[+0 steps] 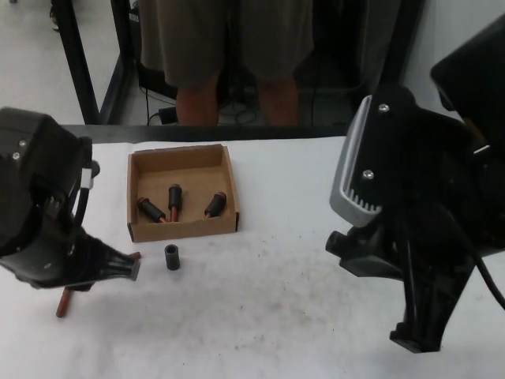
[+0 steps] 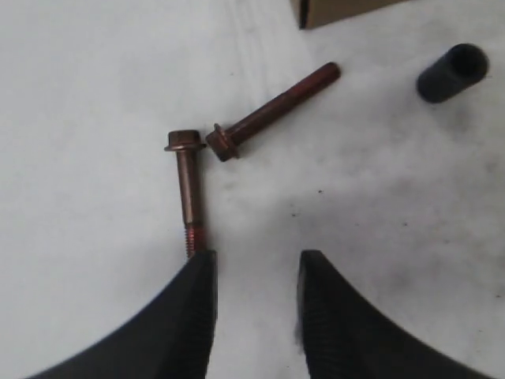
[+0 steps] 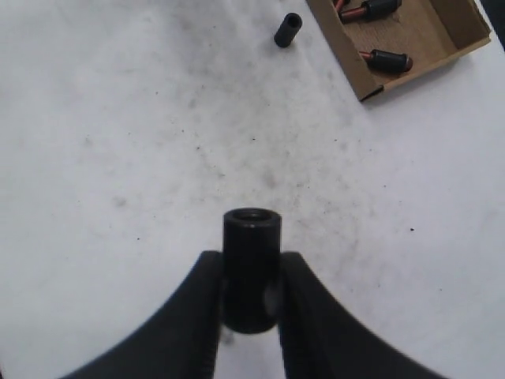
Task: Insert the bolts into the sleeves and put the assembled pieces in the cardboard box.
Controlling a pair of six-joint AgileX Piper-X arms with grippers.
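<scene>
Right gripper [image 3: 251, 272] of mine is closed around a short black cylindrical sleeve [image 3: 251, 241]. My left gripper [image 2: 256, 268] stands parted over the white bench [image 2: 95, 95], one finger [image 2: 177, 324] beside a rusty-brown hex-head bolt [image 2: 188, 197] at its threaded end. Beyond, a second bolt [image 2: 272, 110] lies with its head nearly touching the first's, then a loose black sleeve [image 2: 452, 73], then the brown cardboard box [image 1: 183, 227] holding three assembled pieces [image 1: 173, 197].

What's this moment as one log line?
left gripper open near bolts | right gripper shut on sleeve | cardboard box holds three assembled pieces | loose sleeve on bench
</scene>
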